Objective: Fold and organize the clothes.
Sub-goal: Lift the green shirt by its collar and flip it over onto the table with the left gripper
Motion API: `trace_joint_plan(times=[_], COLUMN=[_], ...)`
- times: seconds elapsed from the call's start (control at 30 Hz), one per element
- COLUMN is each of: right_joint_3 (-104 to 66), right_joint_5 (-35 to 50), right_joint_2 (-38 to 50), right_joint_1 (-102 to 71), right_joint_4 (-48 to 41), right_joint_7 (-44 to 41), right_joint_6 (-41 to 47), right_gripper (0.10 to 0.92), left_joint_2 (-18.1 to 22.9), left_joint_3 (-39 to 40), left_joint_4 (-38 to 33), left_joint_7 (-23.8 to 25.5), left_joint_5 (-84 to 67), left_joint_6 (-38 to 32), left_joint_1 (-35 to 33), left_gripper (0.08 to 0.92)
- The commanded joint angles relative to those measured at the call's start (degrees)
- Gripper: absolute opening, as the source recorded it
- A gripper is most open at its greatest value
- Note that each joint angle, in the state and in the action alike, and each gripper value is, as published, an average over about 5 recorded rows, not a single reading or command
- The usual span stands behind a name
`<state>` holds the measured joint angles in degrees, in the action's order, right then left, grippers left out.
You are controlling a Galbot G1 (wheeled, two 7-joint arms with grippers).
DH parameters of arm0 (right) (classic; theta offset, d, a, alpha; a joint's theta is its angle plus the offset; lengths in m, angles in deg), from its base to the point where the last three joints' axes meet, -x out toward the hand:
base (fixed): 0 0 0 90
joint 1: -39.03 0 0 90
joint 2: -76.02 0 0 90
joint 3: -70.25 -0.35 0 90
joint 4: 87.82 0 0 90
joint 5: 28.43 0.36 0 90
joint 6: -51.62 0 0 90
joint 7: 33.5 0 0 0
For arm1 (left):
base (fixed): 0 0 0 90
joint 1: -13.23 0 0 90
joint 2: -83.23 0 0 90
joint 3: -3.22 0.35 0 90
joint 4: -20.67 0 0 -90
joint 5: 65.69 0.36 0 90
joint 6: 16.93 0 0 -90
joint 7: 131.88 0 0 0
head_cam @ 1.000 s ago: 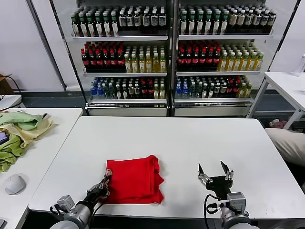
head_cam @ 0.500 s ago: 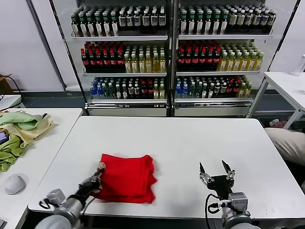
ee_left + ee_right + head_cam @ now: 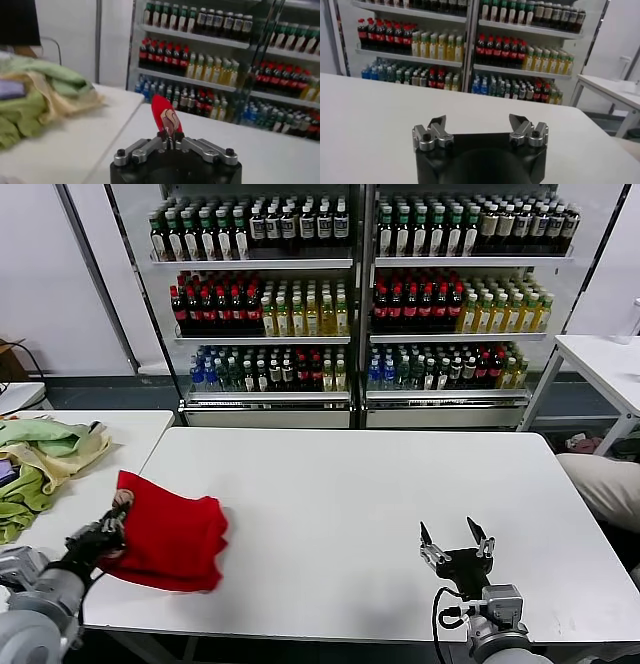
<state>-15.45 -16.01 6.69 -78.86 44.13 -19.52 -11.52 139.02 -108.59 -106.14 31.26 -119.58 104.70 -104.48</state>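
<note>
Nearest the camera, two grippers show at the front edge of the large white table (image 3: 400, 484). The left gripper (image 3: 108, 534) sits at the table's front left corner, its fingers pinched nearly together on the edge of one folded red T-shirt (image 3: 170, 529). The right gripper (image 3: 455, 542) hovers low over the front right part of the table, its two fingers (image 3: 436, 127) spread wide with nothing between them.

There is one red garment only. From the head view it hangs as a folded bundle to the right of the left gripper's fingertips, its gripped edge raised and the rest drooping over the table's left front corner, where it touches or nearly touches the surface. In the left wrist view a narrow upright fold of the red cloth (image 3: 166, 116) rises straight out from between the closed fingers (image 3: 150, 146), and a small part of a printed figure shows on it just above the fingertips. The shirt is well apart from the right gripper.

To the left stands a second white table (image 3: 90, 484), just beside the large one. On it lie one heap of pale green and beige cloths (image 3: 45, 459) and one small rounded white object (image 3: 30, 569) near the front.

Farthest back, two glass-fronted shelving units (image 3: 360, 304) stand side by side, each with three shelves packed with rows of bottles. A third white table (image 3: 600, 364) shows at the far right.
</note>
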Motion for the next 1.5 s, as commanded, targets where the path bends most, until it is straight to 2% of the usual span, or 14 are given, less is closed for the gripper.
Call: trace_joint_plan(times=[0.03,0.23,0.33,0.43,0.53,0.6,0.73,0.9,1.17,1.3,1.5], right_joint_3=[-0.9,-0.6,-0.5,-0.3,0.1,0.5,1.1,1.3,1.5,1.5,1.4], right_joint_5=[0.1,0.0,0.0,-0.1,-0.2,-0.4,-1.0,-1.5,-1.9,-1.9,-1.9], right_joint_2=[0.0,-0.3,-0.4,-0.6,-0.8,-0.9,-1.3,-1.7,-1.7,-1.5,-1.4], right_joint_1=[-0.2,-0.1,-0.1,0.1,0.4,0.6,0.6,0.5,0.7,0.9,1.1], right_joint_4=[0.1,-0.3,-0.5,-0.8,-0.9,-1.0,-1.0,-1.2,-1.4,-1.4,-1.6], right_joint_7=[-0.1,-0.1,-0.2,-0.2,-0.1,-0.1,-0.1,-0.2,-0.4,-0.5,-0.5], right_joint_6=[-0.2,-0.4,-0.4,-0.4,-0.3,-0.2,-0.1,-0.2,-0.3,-0.3,-0.2], right_gripper=[0.823,0.823,0.823,0.823,0.823,0.823,0.823,0.823,0.823,0.823,0.823], left_joint_2=[-14.5,-19.1,-17.3,-10.5,-1.1,5.4,13.9,19.3,22.2,23.7,25.3], left_joint_3=[-4.5,1.0,6.3,18.7,36.4,46.4,56.4,56.6,52.2,50.4,48.7], left_joint_4=[-2.3,-1.6,-3.9,-7.5,-9.8,-8.9,-3.6,0.9,2.7,4.2,6.1], left_joint_7=[-6.3,-9.6,-10.1,-10.5,-9.3,-7.2,-4.6,-4.7,-6.0,-7.4,-11.1], left_joint_5=[2.7,20.6,30.2,39.8,52.6,60.7,72.4,78.9,76.5,71.0,55.2], left_joint_6=[1.9,1.9,1.9,1.9,1.8,1.7,1.3,0.5,1.7,1.7,1.7], left_joint_1=[-1.2,-1.9,-1.5,0.3,2.6,3.5,4.8,7.5,12.1,15.4,20.4], left_gripper=[0.122,0.122,0.122,0.122,0.122,0.122,0.122,0.122,0.122,0.122,0.122])
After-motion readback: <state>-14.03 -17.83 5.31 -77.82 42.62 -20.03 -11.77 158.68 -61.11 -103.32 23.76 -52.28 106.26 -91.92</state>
